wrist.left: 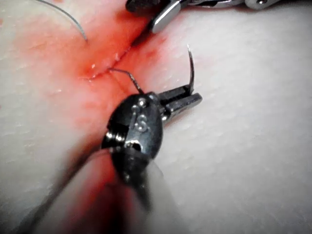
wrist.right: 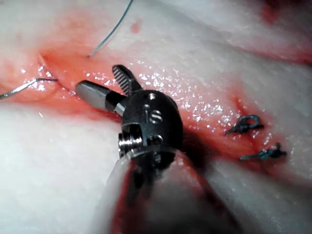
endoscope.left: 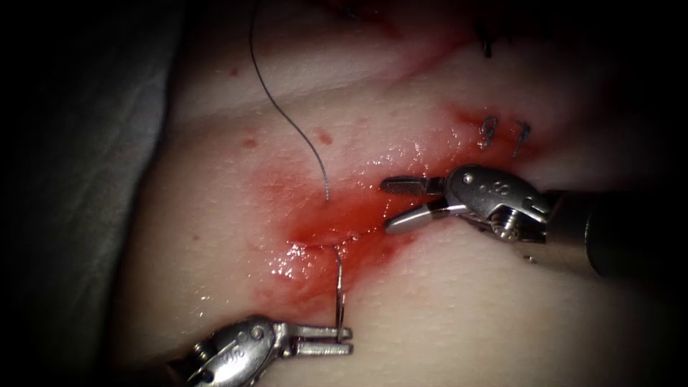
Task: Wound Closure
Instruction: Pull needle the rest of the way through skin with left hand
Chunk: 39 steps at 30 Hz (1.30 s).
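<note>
Two end effectors: my left end effector (endoscope.left: pixel 342 340) is clenched on the needle (endoscope.left: pixel 338 283), which sits partly in the tissue (endoscope.left: pixel 502 315) at the cut (endoscope.left: pixel 337 233); my right end effector (endoscope.left: pixel 387 206) is released, grasping nothing.

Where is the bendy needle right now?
In the endoscope view the needle stands just below the cut, one end in the tissue at the cut's edge. The left tool grips its other end; the right tool holds nothing.

Endoscope view: bright centre, heavy dark vignette at the edges, far right nearly black. Specular glare on the wet tissue (endoscope.left: pixel 401 154) near the cut. Wrist views: washed-out, near shafts blurred, tools cast soft shadows.
</note>
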Each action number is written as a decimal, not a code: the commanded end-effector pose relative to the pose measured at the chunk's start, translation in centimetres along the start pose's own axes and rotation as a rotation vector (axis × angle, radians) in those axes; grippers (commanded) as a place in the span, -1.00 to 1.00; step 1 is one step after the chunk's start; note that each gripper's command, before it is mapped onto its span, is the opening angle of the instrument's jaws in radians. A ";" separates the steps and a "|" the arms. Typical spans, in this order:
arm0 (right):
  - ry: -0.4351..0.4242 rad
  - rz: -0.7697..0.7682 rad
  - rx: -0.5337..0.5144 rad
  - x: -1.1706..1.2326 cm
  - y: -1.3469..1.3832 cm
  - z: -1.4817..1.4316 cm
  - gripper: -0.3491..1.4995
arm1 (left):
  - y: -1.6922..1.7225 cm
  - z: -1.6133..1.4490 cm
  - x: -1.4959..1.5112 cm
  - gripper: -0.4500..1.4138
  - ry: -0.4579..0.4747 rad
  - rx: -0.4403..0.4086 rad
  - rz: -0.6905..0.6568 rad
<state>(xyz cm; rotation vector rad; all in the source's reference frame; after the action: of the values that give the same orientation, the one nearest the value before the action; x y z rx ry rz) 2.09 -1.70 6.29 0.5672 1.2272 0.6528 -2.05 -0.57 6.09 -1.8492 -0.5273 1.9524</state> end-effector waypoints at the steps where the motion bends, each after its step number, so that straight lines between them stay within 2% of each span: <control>1: 0.002 0.011 0.001 -0.04 -0.01 0.10 -0.16 | 0.00 0.05 0.00 -1.00 0.000 0.010 0.028; 8: 0.021 0.073 0.004 0.09 -0.01 0.05 0.24 | -0.09 -0.04 0.48 -1.00 -0.073 0.114 0.247; 11: 0.046 0.104 -0.013 0.19 -0.02 0.00 0.49 | -0.20 -0.06 0.62 -1.00 -0.095 0.146 0.302; 17: 0.069 0.280 0.010 0.46 -0.06 -0.19 0.47 | -0.46 -0.10 0.77 -1.00 -0.152 0.209 0.415; 22: 0.094 0.402 0.031 0.58 -0.09 -0.29 0.20 | -0.61 -0.07 0.76 -1.00 -0.196 0.245 0.510; 27: 0.105 0.484 -0.001 0.64 -0.08 -0.30 0.15 | -0.63 0.02 0.77 -1.00 -0.205 0.280 0.576; 32: 0.102 0.596 0.008 0.64 -0.08 -0.30 0.18 | -0.61 0.09 0.80 -1.00 -0.212 0.292 0.649; 39: 0.119 0.645 0.021 0.65 -0.07 -0.31 0.24 | -0.65 0.07 1.02 -1.00 -0.195 0.332 0.703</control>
<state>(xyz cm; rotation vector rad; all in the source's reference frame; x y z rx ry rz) 1.85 -1.25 5.68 0.9654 1.1573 1.2304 -2.10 0.53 5.50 -1.7693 0.4559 2.4754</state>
